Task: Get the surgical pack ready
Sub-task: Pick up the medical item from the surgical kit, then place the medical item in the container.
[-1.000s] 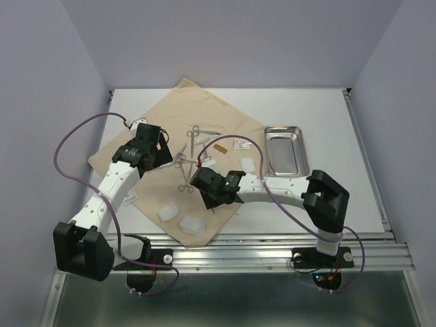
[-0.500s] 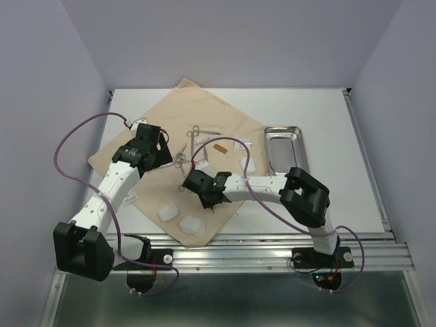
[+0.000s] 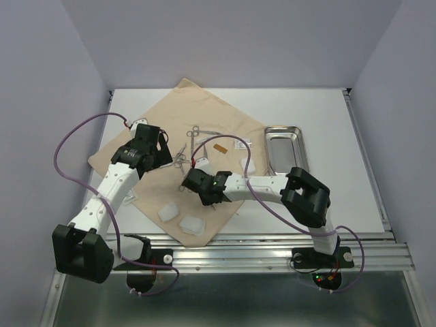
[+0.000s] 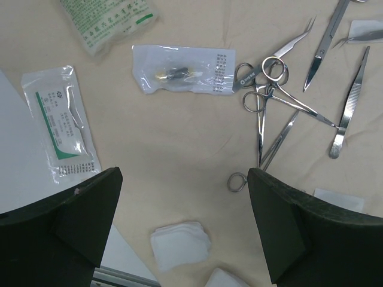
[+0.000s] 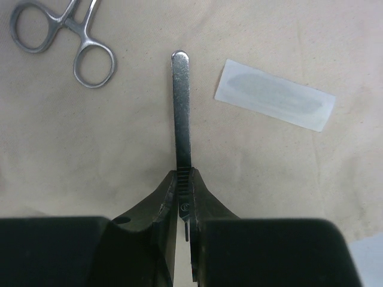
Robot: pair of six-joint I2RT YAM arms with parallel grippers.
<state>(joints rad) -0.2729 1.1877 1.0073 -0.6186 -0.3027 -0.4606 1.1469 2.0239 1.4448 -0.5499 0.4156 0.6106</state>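
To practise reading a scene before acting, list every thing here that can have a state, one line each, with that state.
left gripper, open, holding nothing
right gripper, shut on flat steel instrument
steel tray, empty
cloth, spread out flat
gauze pads, lying loose on the cloth
ring-handled instruments, lying crossed on the cloth

Robot lab test cell, plain lavender walls [image 3: 41,102] boxing a white table [image 3: 327,116], aluminium rail [image 3: 272,253] at 6 o'clock, arm bases [image 3: 319,259] bolted there.
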